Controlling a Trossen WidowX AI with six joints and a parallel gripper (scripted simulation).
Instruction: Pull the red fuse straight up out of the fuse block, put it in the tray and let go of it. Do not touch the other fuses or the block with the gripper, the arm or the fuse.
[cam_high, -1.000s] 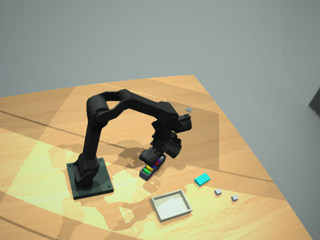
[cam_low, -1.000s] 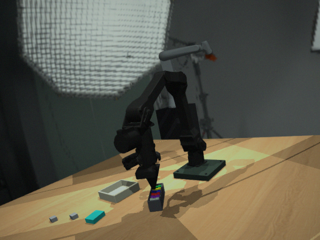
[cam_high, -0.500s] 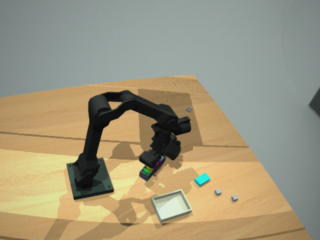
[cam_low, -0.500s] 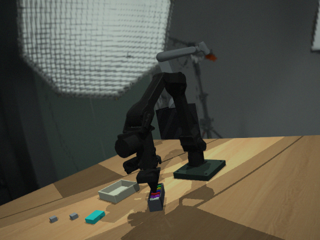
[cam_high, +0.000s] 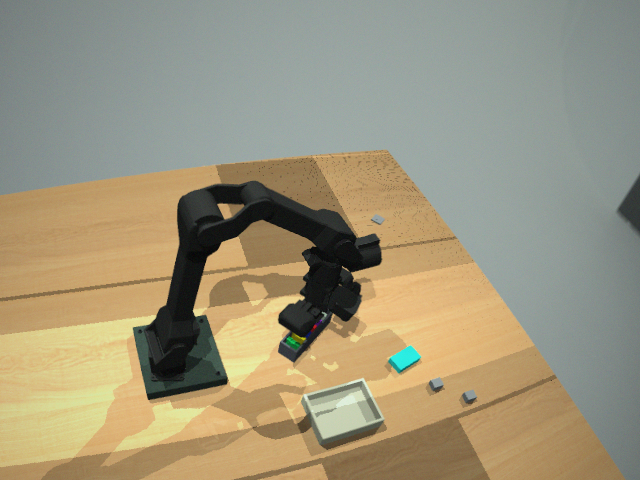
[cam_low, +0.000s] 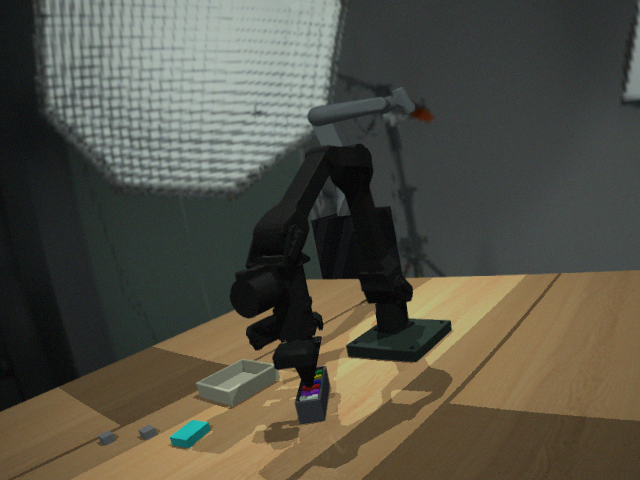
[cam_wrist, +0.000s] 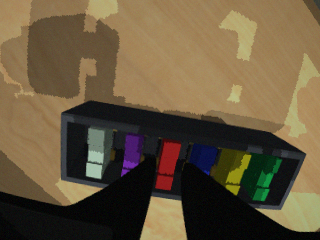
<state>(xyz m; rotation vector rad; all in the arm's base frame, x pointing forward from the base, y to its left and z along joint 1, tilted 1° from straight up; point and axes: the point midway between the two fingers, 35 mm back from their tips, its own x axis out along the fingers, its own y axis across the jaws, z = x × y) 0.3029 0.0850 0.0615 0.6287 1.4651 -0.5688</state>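
Fingers, two black tapered wedges, stand a narrow way apart and grasp nothing; their tips flank the red fuse (cam_wrist: 168, 163), and I cannot tell whether they touch it. That fuse, a small smooth stepped blade, sits upright in its slot in the block (cam_wrist: 167, 120), a dark, long, open-topped box. It is third in a row of six, between the purple fuse (cam_wrist: 132, 154) and the blue fuse (cam_wrist: 203, 156), with the white fuse (cam_wrist: 96, 154) at one end and the yellow fuse (cam_wrist: 234, 167) and green fuse (cam_wrist: 266, 176) at the other. The matt black arm (cam_high: 186, 268) rises from its square base plate, bends over at the elbow and drops its wrist steeply down over the block. The tray (cam_high: 351, 431), a shallow pale-grey rectangle, lies near the block, toward the front edge of the wood-grain desk (cam_high: 77, 232).
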